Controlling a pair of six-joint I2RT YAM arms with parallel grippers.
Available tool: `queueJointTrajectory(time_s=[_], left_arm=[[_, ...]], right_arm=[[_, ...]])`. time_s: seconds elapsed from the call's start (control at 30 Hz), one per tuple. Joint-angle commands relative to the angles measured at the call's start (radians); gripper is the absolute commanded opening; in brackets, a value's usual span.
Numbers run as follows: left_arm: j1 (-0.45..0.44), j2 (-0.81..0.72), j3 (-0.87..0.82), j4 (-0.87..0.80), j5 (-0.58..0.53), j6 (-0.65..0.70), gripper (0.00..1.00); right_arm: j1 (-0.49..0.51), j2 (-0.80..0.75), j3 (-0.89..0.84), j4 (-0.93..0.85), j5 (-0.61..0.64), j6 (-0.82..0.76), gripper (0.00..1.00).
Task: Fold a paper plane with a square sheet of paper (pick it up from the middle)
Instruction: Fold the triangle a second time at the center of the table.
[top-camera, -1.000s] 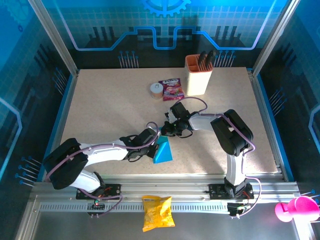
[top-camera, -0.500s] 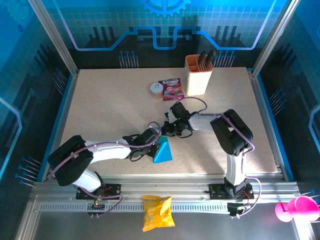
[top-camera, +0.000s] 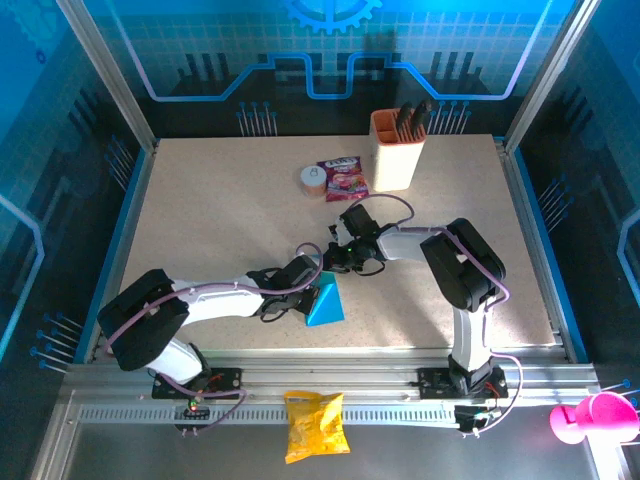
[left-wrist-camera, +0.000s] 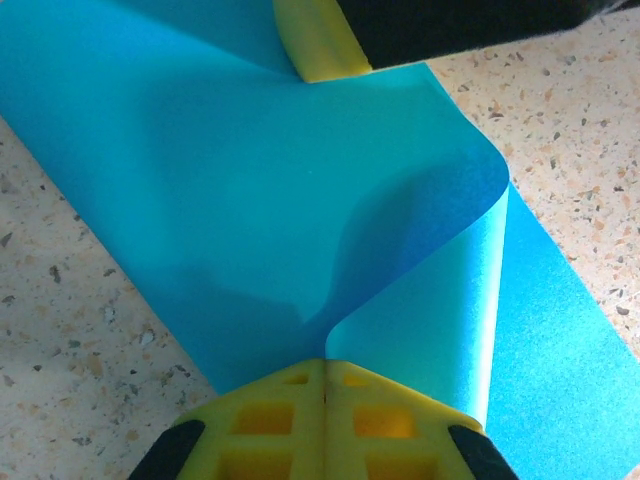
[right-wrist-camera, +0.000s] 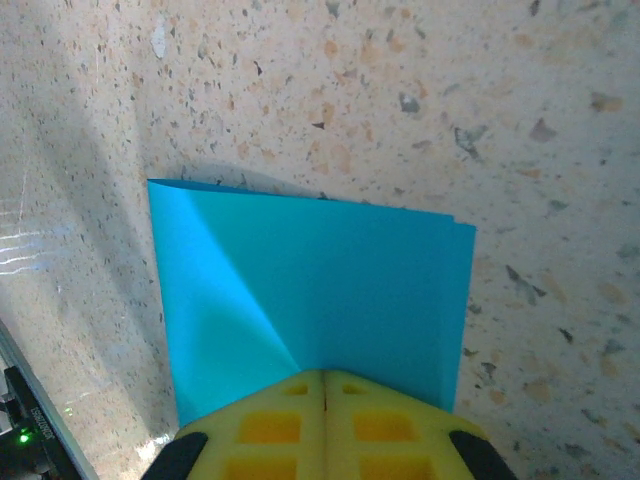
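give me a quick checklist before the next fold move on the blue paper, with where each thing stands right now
1. Left gripper grip on the cyan paper: ok, jaws shut with the lifted flap running into them.
2. Right gripper hold: cannot tell; jaws are shut at the paper's edge, but pinching or just pressing is unclear.
3. Flap creased flat: not ok, it stands in a rounded curl.
4. Layer edges matched: cannot tell; a small step shows at one far corner in the right wrist view.
5. Snack packet out of the way: ok, it lies apart from the paper on the table.
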Motion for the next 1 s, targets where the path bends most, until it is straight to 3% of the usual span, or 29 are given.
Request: queueJointTrajectory(time_s=[0.0,0.97], left_arm=[[0.01,0.007,0.005,-0.02,-0.026,-0.008,0.0],[0.011,-0.069,-0.026,-0.017,-0.025,-0.049,0.0]], right_arm=[[0.005,0.064,-0.037,-0.075,0.074,-0.014,0.0],[0.0,0.071,-0.048,-0.069,0.071,-0.015,0.0]])
